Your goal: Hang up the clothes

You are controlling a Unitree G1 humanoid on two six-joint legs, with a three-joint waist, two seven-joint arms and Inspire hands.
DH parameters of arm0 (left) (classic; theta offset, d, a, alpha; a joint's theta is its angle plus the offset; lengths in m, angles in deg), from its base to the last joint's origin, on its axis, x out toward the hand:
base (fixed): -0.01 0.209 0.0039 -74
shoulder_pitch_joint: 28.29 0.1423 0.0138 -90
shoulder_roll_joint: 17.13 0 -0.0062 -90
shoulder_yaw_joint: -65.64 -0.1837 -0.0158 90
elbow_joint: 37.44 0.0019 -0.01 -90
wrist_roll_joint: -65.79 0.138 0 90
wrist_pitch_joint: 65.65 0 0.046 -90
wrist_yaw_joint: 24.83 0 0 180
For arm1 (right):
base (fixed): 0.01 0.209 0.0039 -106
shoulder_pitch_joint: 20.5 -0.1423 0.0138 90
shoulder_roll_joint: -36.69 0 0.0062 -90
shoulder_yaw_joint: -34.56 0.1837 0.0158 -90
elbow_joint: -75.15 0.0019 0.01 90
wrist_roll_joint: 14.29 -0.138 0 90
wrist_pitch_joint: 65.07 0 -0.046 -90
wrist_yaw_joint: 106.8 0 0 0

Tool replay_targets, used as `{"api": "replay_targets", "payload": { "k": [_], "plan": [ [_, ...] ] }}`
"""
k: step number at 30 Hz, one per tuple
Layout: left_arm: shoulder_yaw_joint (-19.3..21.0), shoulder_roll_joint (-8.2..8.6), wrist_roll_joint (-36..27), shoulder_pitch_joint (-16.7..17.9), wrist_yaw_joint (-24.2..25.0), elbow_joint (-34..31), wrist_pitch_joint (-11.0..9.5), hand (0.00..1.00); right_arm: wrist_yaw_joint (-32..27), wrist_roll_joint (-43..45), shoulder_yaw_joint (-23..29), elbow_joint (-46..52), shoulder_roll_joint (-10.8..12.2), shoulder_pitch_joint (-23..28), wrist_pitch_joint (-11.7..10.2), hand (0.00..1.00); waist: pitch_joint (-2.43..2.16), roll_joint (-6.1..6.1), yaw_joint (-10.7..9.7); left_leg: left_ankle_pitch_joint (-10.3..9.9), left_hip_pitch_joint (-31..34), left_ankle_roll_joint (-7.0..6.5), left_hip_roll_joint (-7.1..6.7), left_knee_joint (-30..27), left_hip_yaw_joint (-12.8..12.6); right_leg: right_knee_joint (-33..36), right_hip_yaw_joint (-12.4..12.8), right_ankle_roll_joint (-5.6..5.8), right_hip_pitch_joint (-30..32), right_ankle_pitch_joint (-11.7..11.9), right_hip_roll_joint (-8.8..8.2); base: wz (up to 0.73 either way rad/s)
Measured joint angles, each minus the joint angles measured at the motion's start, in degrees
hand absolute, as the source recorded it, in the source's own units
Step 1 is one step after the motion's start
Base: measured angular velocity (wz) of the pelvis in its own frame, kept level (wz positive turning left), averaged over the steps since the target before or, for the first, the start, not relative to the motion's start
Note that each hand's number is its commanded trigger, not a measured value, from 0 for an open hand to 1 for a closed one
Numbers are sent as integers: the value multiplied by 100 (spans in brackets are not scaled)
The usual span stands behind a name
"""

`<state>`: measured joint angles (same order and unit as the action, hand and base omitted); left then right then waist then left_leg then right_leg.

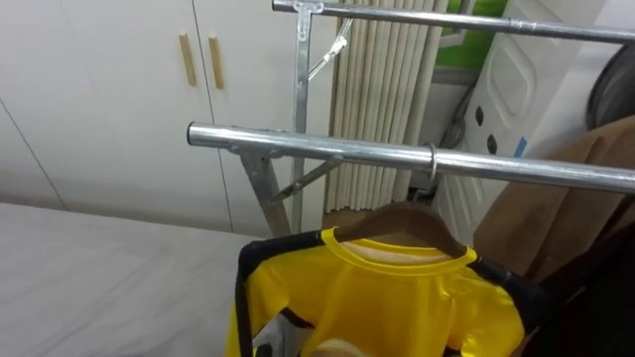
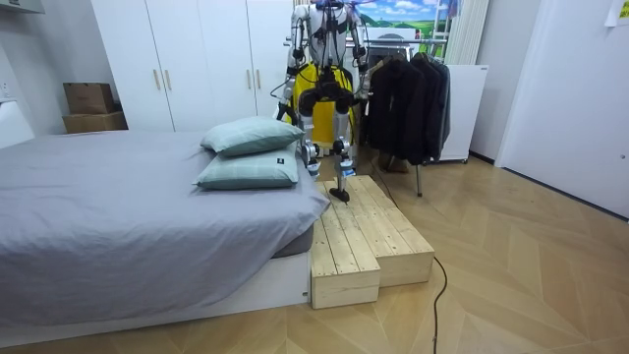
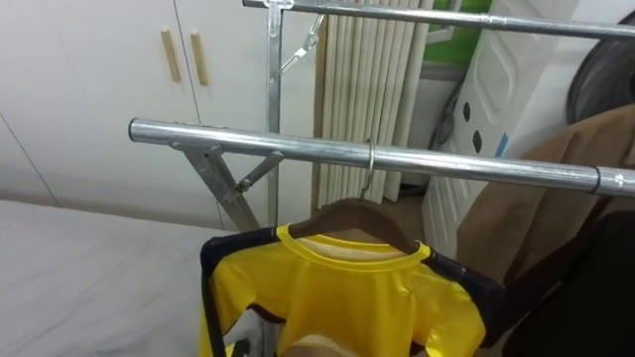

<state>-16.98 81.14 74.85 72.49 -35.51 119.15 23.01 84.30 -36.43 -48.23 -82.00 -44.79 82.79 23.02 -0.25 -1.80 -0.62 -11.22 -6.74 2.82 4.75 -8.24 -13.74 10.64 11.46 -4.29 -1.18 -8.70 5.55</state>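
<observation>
I can't read any text, number or sign from here. The dark-and-white patch (image 1: 281, 332) low by the yellow shirt is not a print, just things seen through the gap between sleeve and body.

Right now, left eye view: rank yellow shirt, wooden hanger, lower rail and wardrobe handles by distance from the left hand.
1. yellow shirt: against the left hand, low in the view.
2. wooden hanger: above, inside the shirt's collar.
3. lower rail: over the hanger, carrying its hook.
4. wardrobe handles: far back, upper left.
</observation>
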Motion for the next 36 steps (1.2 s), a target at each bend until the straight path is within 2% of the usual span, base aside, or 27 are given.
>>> {"api": "replay_targets", "payload": {
  "k": [2, 5, 7, 17, 31, 36],
  "plan": [
    [180, 69, -257, 21, 24, 62, -31, 0, 22, -477, 123, -207, 37, 62, 15, 0, 15, 75, -67, 0, -4, 0, 0, 17, -1, -1, 4, 0, 1, -1, -2, 0],
    [201, 91, -468, 32, 117, 139, -35, 0, 29, -592, 318, -374, 46, 101, 58, 0, 31, 141, -133, 1, -6, 1, -3, 37, -1, -16, -1, 5, 1, -7, -25, 0],
    [202, 122, -522, 37, 128, 158, -34, 0, 30, -689, 333, -417, 52, 121, 107, 0, 25, 155, -169, 2, -7, 0, -6, 40, 0, -18, -7, 5, 1, -15, -32, 0],
    [199, 132, -745, 26, 68, 159, -38, 0, -179, -703, 122, -415, 51, -21, 279, 0, -8, 71, -184, 5, 2, -1, -25, 35, 56, -16, -68, 2, 1, -40, -31, 2],
    [34, 161, -828, 1, -116, 162, -75, 0, -378, -679, -98, -408, 47, -71, 263, 0, 19, 108, -81, 5, 7, -1, -38, 38, 154, -17, -79, 5, -2, -50, -32, 0],
    [18, 162, -686, 1, -104, 160, -72, 0, -480, -310, -91, -418, 34, -125, 220, 0, 22, 120, -66, 5, 5, -2, -41, 38, 203, -16, -73, 6, -5, -50, -24, 0]
  ]
}}
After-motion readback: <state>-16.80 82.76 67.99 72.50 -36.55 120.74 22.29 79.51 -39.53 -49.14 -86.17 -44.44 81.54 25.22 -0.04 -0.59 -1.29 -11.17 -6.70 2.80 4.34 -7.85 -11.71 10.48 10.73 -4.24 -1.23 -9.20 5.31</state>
